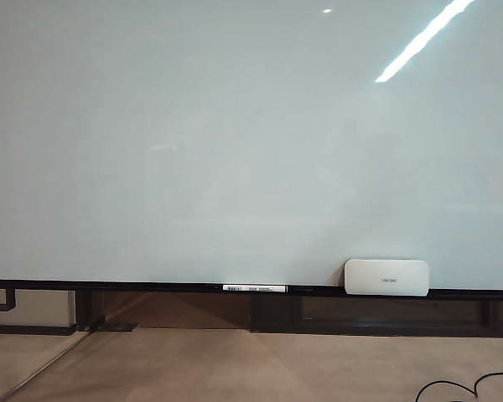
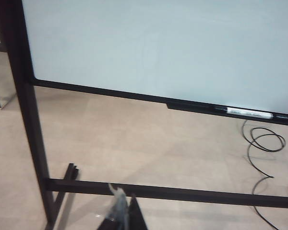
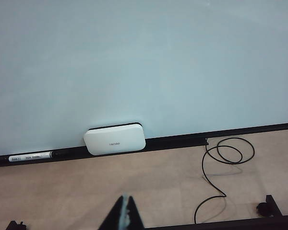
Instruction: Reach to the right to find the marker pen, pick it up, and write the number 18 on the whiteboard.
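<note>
Below glossy whiteboard (image 1: 235,142), both grippers (image 3: 126,211) (image 2: 124,213) pinched.

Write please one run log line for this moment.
whiteboard: blank, no 18 | barcode marker: on rail | eraser: on rail | right end effector: shut, empty, away from board | left end effector: shut, empty

The whiteboard's dark lower rail (image 1: 151,286) carries a labelled marker (image 1: 254,288) and (further right) a white eraser (image 1: 386,277).
</note>
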